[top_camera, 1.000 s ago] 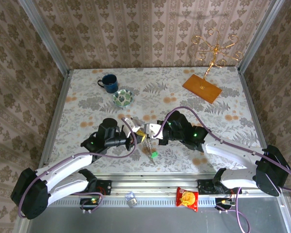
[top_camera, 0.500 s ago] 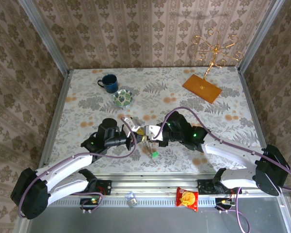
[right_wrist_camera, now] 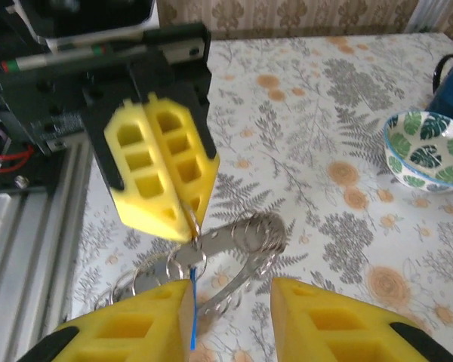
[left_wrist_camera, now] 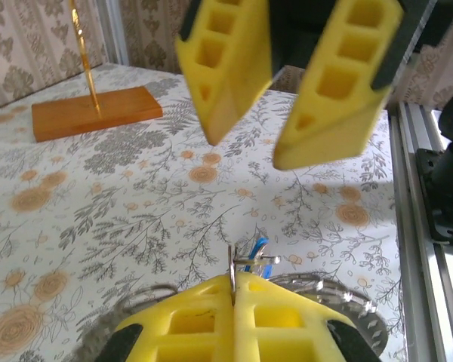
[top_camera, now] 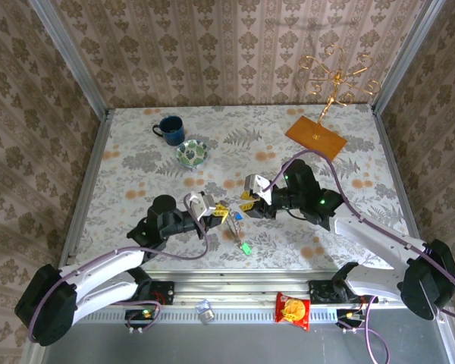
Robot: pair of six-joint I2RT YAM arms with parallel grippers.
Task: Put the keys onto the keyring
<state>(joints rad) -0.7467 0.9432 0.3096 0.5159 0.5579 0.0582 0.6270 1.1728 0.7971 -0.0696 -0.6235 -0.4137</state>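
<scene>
The left gripper (right_wrist_camera: pixel 189 223) was clenched on the thin metal of the keyring (right_wrist_camera: pixel 245 240), at the near middle of the table (top_camera: pixel 136 163). The blue-tagged key (left_wrist_camera: pixel 257 249) sat just beside its fingertips. The green-tagged key (top_camera: pixel 245 247) showed nearer and slightly right. The right gripper (left_wrist_camera: pixel 249 147) was released, jaws parted and holding nothing, just right of the ring. The red snack packet (top_camera: pixel 293 309) on the near rail carried print too small to read.
</scene>
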